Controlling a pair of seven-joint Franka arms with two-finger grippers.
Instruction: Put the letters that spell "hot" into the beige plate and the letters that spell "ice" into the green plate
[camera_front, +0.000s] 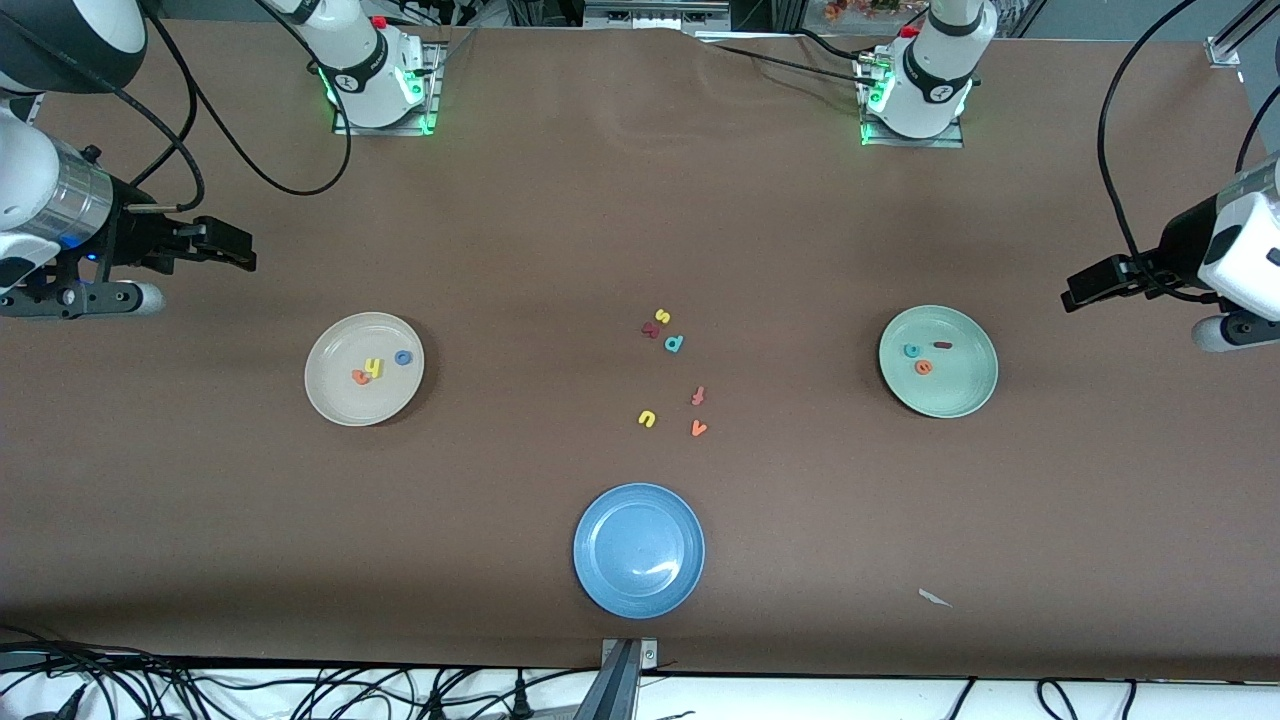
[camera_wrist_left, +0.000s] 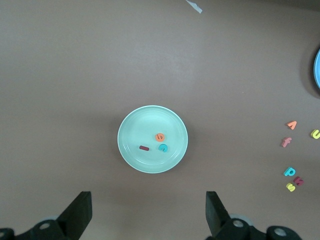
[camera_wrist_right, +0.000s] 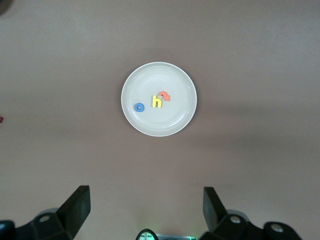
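Yellow h (camera_wrist_right: 157, 102), blue o (camera_wrist_right: 139, 107), orange t (camera_wrist_right: 164, 95) in beige plate (camera_wrist_right: 183, 80); i (camera_wrist_left: 144, 148), c (camera_wrist_left: 163, 147), e (camera_wrist_left: 160, 136) in green plate (camera_wrist_left: 133, 123). Left gripper (camera_wrist_left: 148, 215) and right gripper (camera_wrist_right: 145, 210) raised, fingers spread, empty.

My table (camera_front: 600, 220) is plain brown. The beige plate (camera_front: 335, 400) carries a yellow h (camera_front: 374, 368), a blue o (camera_front: 403, 357) and an orange t (camera_front: 360, 377). The green plate (camera_front: 960, 395) carries a teal c (camera_front: 911, 351), an orange e (camera_front: 923, 367) and a dark red i (camera_front: 941, 345). The blue plate (camera_front: 639, 550) is one colour throughout.

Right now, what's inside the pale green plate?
Inside the round pale mint-green plate: a teal foam c, an orange foam e, a dark red bar i. Nothing covers them.
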